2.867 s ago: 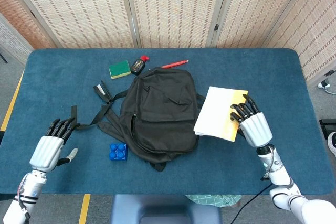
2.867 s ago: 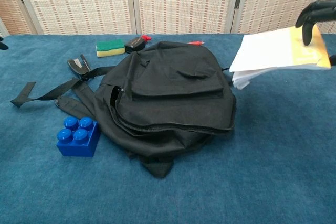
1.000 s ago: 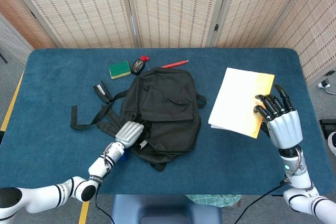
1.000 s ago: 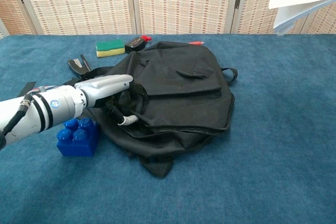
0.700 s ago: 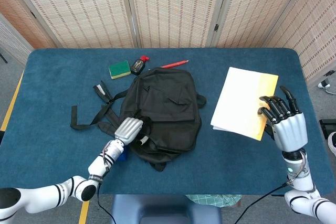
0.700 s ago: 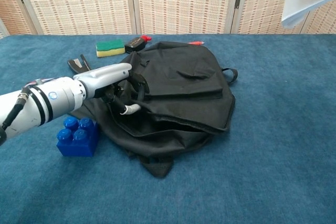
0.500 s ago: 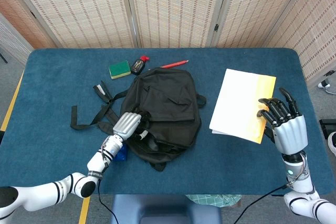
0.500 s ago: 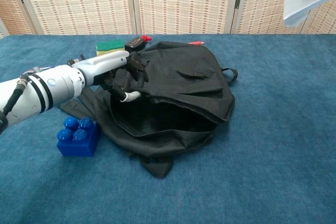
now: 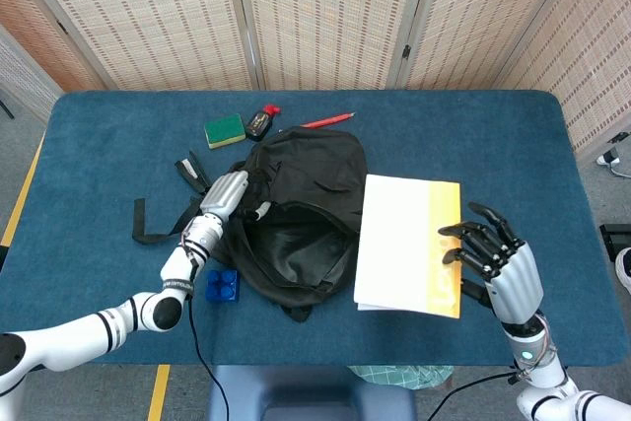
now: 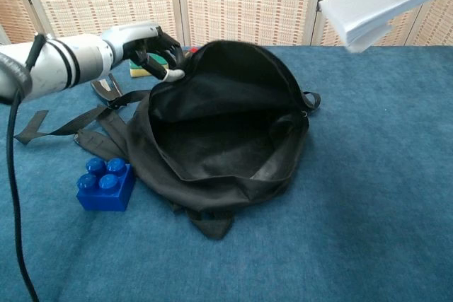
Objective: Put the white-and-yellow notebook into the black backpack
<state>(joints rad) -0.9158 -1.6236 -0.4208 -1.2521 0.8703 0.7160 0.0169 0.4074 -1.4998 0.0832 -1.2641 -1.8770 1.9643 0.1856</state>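
The black backpack (image 9: pixel 301 219) (image 10: pixel 219 139) lies in the middle of the blue table with its main compartment gaping. My left hand (image 9: pixel 229 196) (image 10: pixel 145 46) grips the upper flap at the left edge of the opening and holds it lifted. My right hand (image 9: pixel 493 265) holds the white-and-yellow notebook (image 9: pixel 406 244) in the air by its yellow end, its white end overlapping the bag's right side in the head view. In the chest view the notebook (image 10: pixel 379 1) hangs high at the top right, above and right of the opening; the right hand is out of that frame.
A blue toy brick (image 9: pixel 222 285) (image 10: pixel 105 183) sits by the bag's left front. At the back are a green-and-yellow sponge (image 9: pixel 225 130), a small black-and-red object (image 9: pixel 261 121), a red pencil (image 9: pixel 327 120) and a black stapler (image 9: pixel 189 173). Straps (image 9: pixel 163 224) trail left.
My left hand reached the backpack, took the flap and pulled it up, opening the bag wide. My right hand raised the notebook, then brought it left toward the opening.
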